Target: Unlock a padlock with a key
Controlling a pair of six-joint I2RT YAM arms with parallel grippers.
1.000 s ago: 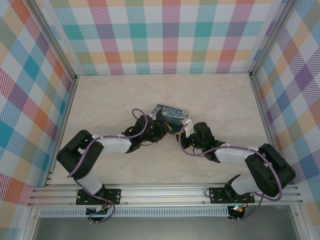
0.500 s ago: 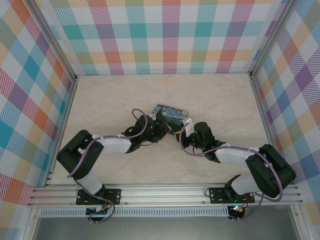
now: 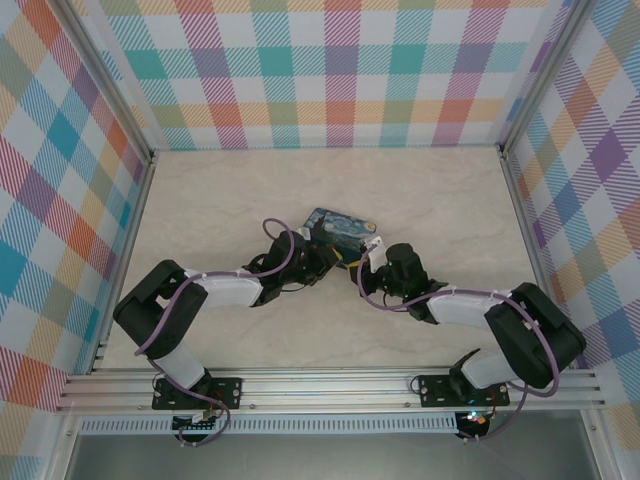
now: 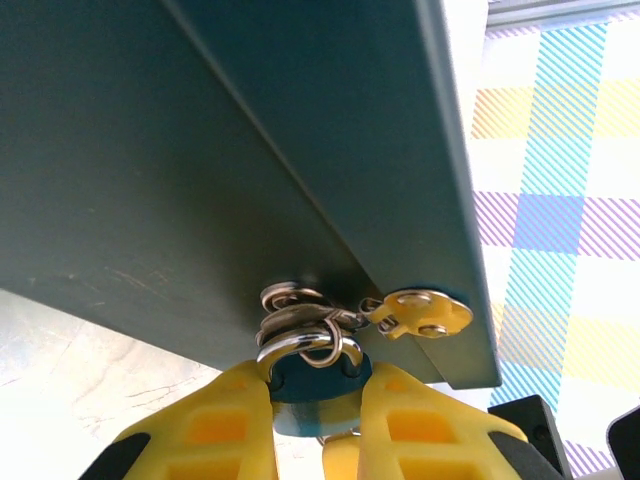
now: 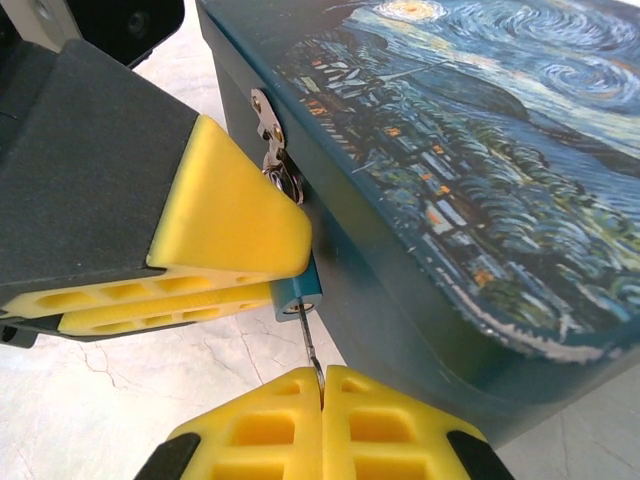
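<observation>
My right gripper (image 5: 322,388), fingers pressed together, pinches the key (image 5: 309,338), its tip at the keyhole end of the padlock (image 5: 293,290). My left gripper (image 4: 318,388) clamps that blue body where it hangs on the tin (image 5: 480,200), apparently bracing it for the turn.

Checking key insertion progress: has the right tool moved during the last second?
Yes, slightly: the right tool has shifted left, toward the tin, which stayed put.
</observation>
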